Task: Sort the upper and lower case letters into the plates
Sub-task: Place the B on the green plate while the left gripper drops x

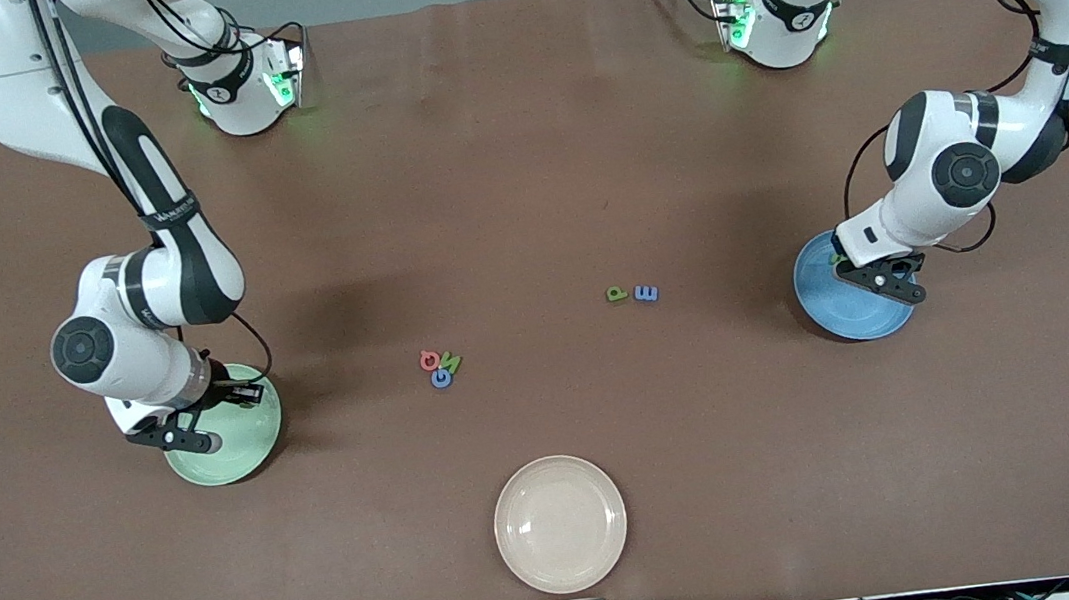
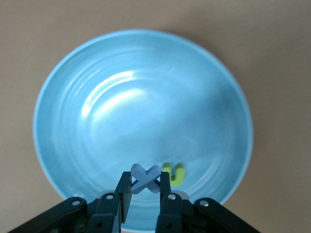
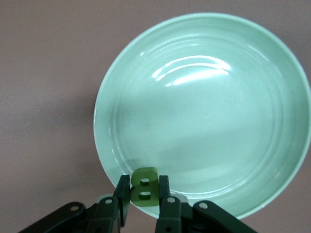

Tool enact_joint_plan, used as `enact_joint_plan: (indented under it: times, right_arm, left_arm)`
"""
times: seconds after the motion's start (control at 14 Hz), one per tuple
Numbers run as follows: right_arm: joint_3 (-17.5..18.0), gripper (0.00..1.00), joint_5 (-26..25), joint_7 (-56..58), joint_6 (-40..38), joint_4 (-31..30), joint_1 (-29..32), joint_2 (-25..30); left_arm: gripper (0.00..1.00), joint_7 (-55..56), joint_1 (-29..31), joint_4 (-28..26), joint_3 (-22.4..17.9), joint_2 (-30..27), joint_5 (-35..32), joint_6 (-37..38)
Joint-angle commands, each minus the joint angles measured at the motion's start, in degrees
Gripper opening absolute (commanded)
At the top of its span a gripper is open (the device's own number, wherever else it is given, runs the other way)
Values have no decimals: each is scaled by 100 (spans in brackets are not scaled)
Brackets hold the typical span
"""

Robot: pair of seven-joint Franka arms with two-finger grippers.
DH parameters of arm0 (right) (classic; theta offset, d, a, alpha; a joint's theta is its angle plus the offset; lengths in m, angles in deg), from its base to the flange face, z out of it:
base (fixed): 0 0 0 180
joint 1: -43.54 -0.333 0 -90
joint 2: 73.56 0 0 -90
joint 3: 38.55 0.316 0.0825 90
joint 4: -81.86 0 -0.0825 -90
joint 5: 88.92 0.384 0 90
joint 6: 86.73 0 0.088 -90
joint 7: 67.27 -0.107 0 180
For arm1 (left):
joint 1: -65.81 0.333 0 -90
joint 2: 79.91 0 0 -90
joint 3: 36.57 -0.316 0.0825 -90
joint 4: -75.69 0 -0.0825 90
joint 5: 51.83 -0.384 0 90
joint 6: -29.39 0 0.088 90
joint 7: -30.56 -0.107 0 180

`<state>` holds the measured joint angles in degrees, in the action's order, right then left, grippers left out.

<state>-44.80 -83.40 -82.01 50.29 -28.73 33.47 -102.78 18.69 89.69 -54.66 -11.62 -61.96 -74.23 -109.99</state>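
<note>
Brown matting covers the table [image 1: 516, 141] edge to edge. Going across from the right arm's end: the right gripper [image 3: 144, 196], clamped on a green B [image 3: 145, 189], hangs over the mint plate [image 1: 254, 443]. Red, green and blue letters [image 1: 440, 365] cluster mid-table above the cream plate [image 1: 560, 523]; a green P [image 1: 616, 294] and blue E [image 1: 647, 294] lie beside them. The left gripper [image 2: 145, 188] pinches a blue x [image 2: 145, 177] over the blue plate [image 1: 838, 311], which holds one green letter [image 2: 174, 172].

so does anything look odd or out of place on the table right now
Nothing is spilled or damaged. Only the three letters mid-table look untidy, bunched and touching, while the green P and blue E sit neatly side by side.
</note>
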Motion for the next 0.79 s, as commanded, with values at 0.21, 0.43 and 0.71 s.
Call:
enact_joint_plan:
  times: [0.21, 0.43, 0.71]
  right_arm:
    - [62, 4, 28, 67, 80, 380, 119, -549]
    - [62, 46, 28, 225, 45, 460, 207, -602]
    - [62, 100, 19, 419, -723, 879, 304, -471]
  left_arm:
    - [14, 211, 310, -26, 45, 113, -265, -72]
    - [14, 308, 310, -17, 36, 201, -265, -81]
    - [14, 308, 346, 0, 27, 350, -265, -247]
